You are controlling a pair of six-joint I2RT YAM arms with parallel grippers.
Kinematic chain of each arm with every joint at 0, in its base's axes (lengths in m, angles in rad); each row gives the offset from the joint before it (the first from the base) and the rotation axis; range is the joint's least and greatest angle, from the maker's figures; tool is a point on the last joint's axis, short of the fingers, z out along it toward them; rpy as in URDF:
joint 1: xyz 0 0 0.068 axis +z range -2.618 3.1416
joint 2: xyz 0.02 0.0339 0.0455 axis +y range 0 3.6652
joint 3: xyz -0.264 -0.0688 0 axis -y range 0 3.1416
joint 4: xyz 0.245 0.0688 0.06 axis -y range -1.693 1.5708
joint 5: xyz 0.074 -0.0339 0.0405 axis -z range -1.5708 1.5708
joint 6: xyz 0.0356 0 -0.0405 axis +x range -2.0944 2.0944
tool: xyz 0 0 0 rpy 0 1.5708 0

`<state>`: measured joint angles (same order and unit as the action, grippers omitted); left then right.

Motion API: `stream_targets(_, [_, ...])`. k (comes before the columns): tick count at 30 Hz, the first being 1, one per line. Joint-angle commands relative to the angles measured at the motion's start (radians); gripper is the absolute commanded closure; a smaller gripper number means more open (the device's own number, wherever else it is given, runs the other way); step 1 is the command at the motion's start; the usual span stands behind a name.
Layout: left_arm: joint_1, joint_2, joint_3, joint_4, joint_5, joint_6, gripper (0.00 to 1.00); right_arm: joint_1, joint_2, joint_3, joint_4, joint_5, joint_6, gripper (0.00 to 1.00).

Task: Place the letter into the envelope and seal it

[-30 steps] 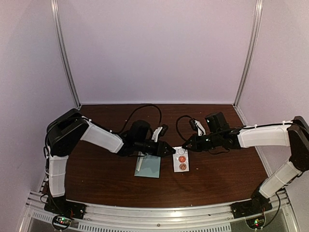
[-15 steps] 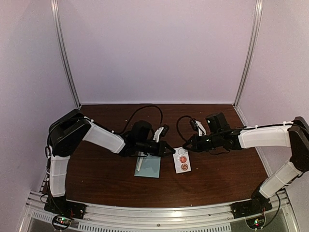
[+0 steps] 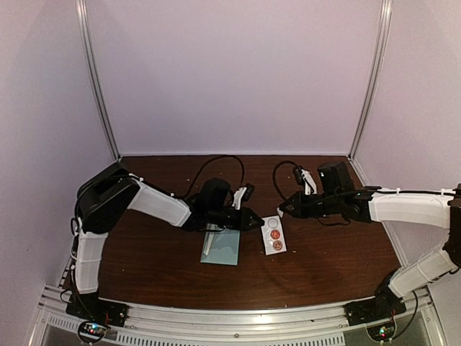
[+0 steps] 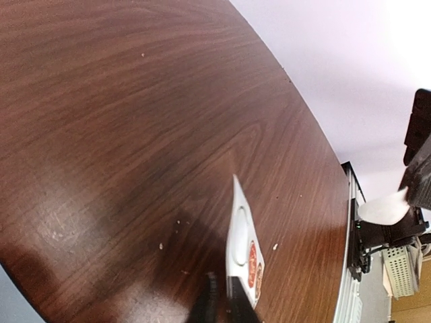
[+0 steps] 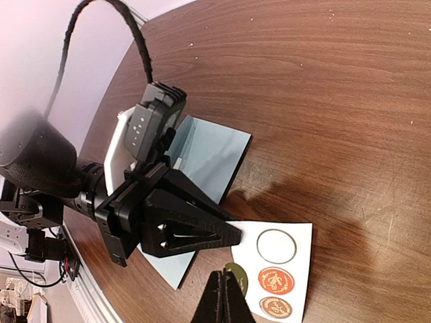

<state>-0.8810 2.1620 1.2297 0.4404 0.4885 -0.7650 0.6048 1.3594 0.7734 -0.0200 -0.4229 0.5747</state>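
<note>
The light blue-teal paper envelope (image 3: 223,249) lay flat on the dark brown wooden surface (image 3: 158,259), near the middle and a little left of centre. In the right wrist view the envelope (image 5: 209,151) showed a raised fold along one side. In the top view a pale narrow strip (image 3: 207,242) ran along its left part; what that strip was could not be told.

Just beside the envelope's right edge lay a white rectangular sticker sheet (image 3: 274,235). The sheet (image 5: 300,232) carried an empty round outline (image 5: 276,245) and two red round seals (image 5: 276,280) below it.

The left gripper (image 3: 258,219) reached over the envelope's far right corner. Its black wedge-shaped fingers were drawn narrow, and their tips met the sheet's left edge (image 5: 236,235). In its own wrist view the sheet (image 4: 237,215) ran out from between the tips of the left gripper (image 4: 222,303), pinched there and seen almost edge-on.

The right gripper (image 3: 281,210) hung just beyond the sheet's far end, apart from the left gripper. Its fingers (image 5: 224,289) were closed together, and a small round sticker (image 5: 236,271), olive-gold from that side, was nipped at their tips above the sheet. From the left wrist view the same round sticker (image 4: 382,207) looked whitish and was held up off the surface.
</note>
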Motion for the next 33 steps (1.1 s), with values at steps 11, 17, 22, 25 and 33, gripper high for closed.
stream_targets(11, [-0.008,-0.453,-0.189,-0.104,-0.338,0.16,0.4,0.002,-0.143,0.002,-0.055,0.07,-0.065,1.0])
stream_targets(17, [0.068,-0.695,-0.349,-0.253,-0.37,0.184,0.48,0.009,-0.127,0.007,-0.045,0.076,-0.073,1.0])
stream_targets(22, [0.158,-0.802,-0.455,-0.253,-0.313,0.154,0.53,0.017,-0.1,0.018,-0.029,0.066,-0.067,1.0])
stream_targets(25, [0.175,-0.802,-0.463,-0.277,-0.304,0.147,0.53,0.023,-0.097,0.02,-0.027,0.071,-0.066,1.0])
stream_targets(33, [0.094,-0.657,-0.438,-0.248,-0.224,0.11,0.57,0.035,-0.088,0.01,-0.016,0.079,-0.056,1.0])
